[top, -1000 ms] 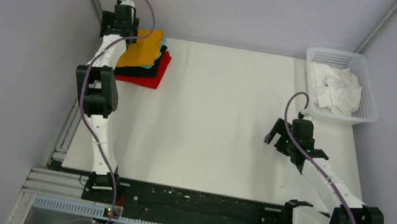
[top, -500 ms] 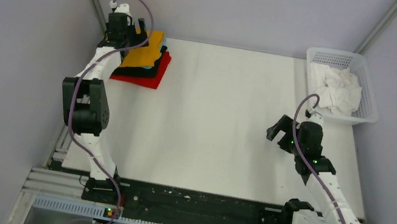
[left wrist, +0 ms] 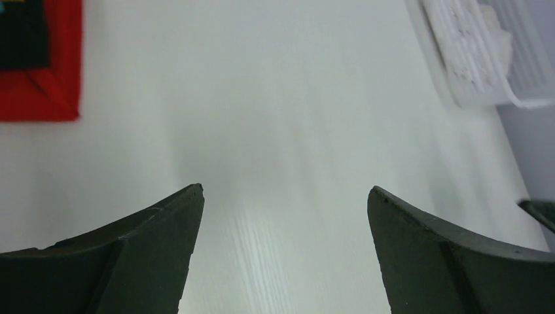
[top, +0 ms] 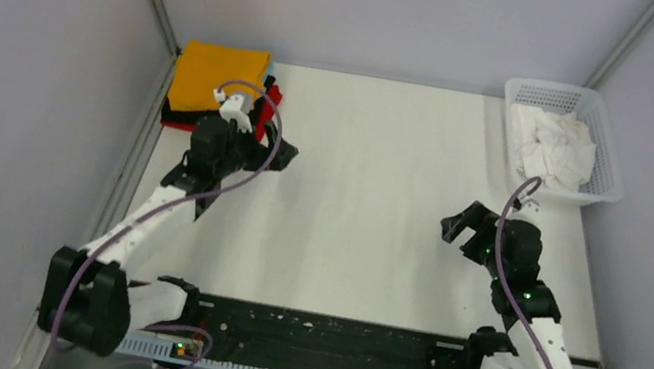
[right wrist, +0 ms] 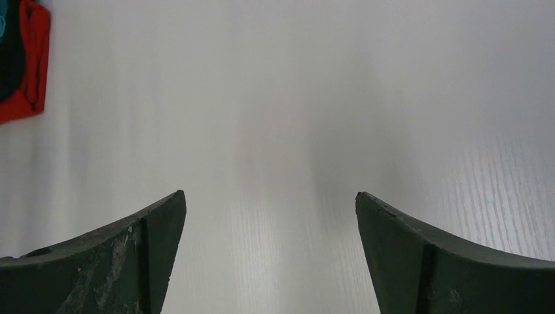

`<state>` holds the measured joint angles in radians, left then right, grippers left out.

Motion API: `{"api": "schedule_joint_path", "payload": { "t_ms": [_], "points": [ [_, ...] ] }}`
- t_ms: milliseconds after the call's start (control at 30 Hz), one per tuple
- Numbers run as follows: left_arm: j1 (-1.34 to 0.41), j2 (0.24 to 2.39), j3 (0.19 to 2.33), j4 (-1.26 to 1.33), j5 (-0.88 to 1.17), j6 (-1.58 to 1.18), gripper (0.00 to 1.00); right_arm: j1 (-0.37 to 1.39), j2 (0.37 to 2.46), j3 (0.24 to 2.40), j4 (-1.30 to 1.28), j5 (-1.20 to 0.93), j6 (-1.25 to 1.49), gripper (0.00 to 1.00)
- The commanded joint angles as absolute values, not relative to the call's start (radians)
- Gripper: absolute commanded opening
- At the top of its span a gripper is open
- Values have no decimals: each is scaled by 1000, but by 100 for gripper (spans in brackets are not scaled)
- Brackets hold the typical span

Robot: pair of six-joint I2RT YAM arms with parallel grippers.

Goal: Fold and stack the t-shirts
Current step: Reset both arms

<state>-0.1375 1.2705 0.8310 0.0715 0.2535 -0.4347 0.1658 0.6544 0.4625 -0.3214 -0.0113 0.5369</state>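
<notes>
Nearest in the left wrist view, the left pincer (left wrist: 285, 190) stands wide, its two dark curved fingers (left wrist: 131, 255) well apart, with nothing between them but the white wood-grain table top (left wrist: 281, 118). The right pincer (right wrist: 269, 194) is spread just as wide and is empty too, over bare table.

Only the overhead view places them. There the left pincer (top: 280, 153) hangs just on the near side of the shirt stack, and the right pincer (top: 461, 225) is well apart from it across the table.

Ahead and to the left of the left pincer lies a folded red cloth t-shirt (left wrist: 39, 91) with a folded black cloth t-shirt (left wrist: 23, 36) on top, both cut off by the frame edge. The right wrist view catches the same red shirt (right wrist: 29, 65) far ahead to that pincer's left. The darker layers on it are too cropped to tell apart.

The overhead view alone shows the folded mustard-orange cloth t-shirt (top: 217, 79) crowning the stack, beyond the left pincer. The left arm covers part of the lower shirts' edges.

Far ahead and to the right of the left pincer is a white plastic mesh basket (left wrist: 451, 65), blurred and cropped. From overhead the basket (top: 573, 90) sits beyond the right pincer and holds crumpled white cloths (top: 553, 148)
</notes>
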Motion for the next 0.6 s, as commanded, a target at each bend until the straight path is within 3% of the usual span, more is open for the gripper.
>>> {"api": "schedule_joint_path", "payload": {
  "t_ms": [0, 267, 567],
  "points": [
    [-235, 972, 512, 199, 232, -553, 99, 157, 565, 444, -362, 31, 552, 99],
    [-252, 514, 303, 64, 110, -603, 99, 157, 414, 377, -301, 52, 537, 99],
    [-252, 501, 323, 5, 82, -598, 99, 158, 360, 369, -305, 55, 525, 99]
  ]
}}
